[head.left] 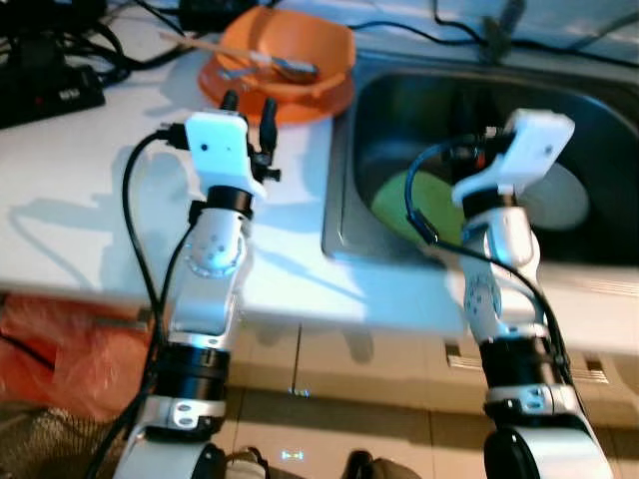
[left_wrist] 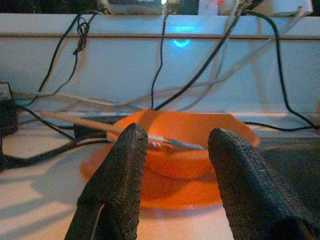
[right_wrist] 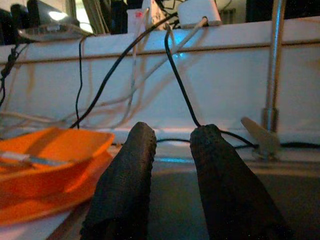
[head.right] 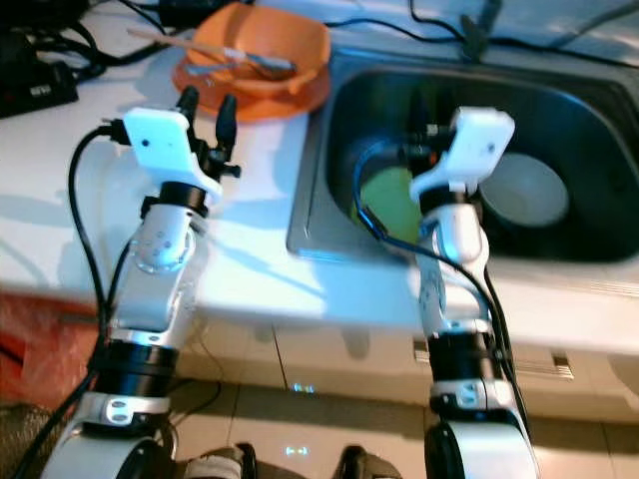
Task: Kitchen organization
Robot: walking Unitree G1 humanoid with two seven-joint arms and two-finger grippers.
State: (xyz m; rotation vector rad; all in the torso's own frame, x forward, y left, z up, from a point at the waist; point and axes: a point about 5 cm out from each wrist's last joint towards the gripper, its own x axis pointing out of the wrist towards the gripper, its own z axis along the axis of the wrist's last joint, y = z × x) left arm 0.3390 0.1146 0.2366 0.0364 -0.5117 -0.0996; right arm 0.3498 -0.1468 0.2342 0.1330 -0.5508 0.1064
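While both silver arms reach forward from the robot's body, the left gripper (head.left: pixel 249 103) hovers above the white, smooth desk (head.left: pixel 80 220), just short of the crockery; its two long black fingers (left_wrist: pixel 117 185), coarse and woven in texture, stand spread with nothing between them.

Item: orange plastic bowl (head.left: pixel 290 45), angular in outline with a glossy surface, seated on a round orange plastic plate (head.left: pixel 319 100) at the far side of the desk, just left of the sink.

Item: pale wooden chopsticks (head.left: pixel 205 43), slender, lying across the bowl's rim and projecting to the left.

Item: metal spoon (head.left: pixel 290 68), shiny, resting inside the bowl.

Item: stainless steel sink (head.left: pixel 344 200), a rectangular basin with rounded corners and a dark interior, sunk into the desk on the right.

Item: yellow-green round plate (head.left: pixel 394 205), lying in the sink at its near left.

Item: white round dish (head.right: pixel 529 190), lying in the sink right of the green plate.

The right gripper (right_wrist: pixel 172 137) is held over the sink; its black textured fingers (right_wrist: pixel 125 185) are parted by a narrow gap, pinching nothing.

Item: black cables (left_wrist: pixel 165 60), thin, trailing down the white back wall behind the desk.

Item: metal tap stem (right_wrist: pixel 272 65), upright, behind the sink.
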